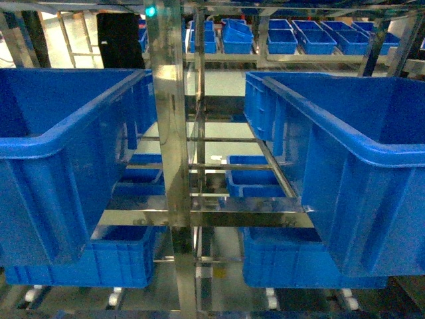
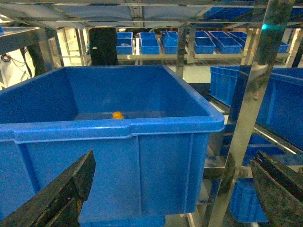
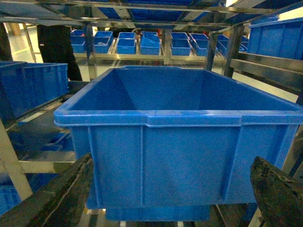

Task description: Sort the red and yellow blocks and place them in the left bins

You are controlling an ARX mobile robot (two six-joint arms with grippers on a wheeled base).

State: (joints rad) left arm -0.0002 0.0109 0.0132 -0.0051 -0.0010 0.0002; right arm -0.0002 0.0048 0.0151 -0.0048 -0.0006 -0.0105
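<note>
A small yellow block [image 2: 117, 115] lies on the floor of the left bin [image 2: 118, 127], near its far wall. No red block shows in any view. In the head view the left bin [image 1: 60, 143] fills the left side and a second bin [image 1: 372, 153] the right side; neither gripper appears there. My left gripper [image 2: 173, 175] is open in front of the left bin's near wall, its dark fingers [image 2: 71, 182] wide apart and empty. My right gripper [image 3: 173, 182] is open before the right bin [image 3: 180, 118], which looks empty.
A shiny steel rack post [image 1: 171, 153] stands between the two bins, also close on the right of the left wrist view as post [image 2: 246, 113]. Lower shelves hold more blue tubs [image 1: 255, 176]. Rows of small blue tubs [image 1: 319, 36] line the far racks.
</note>
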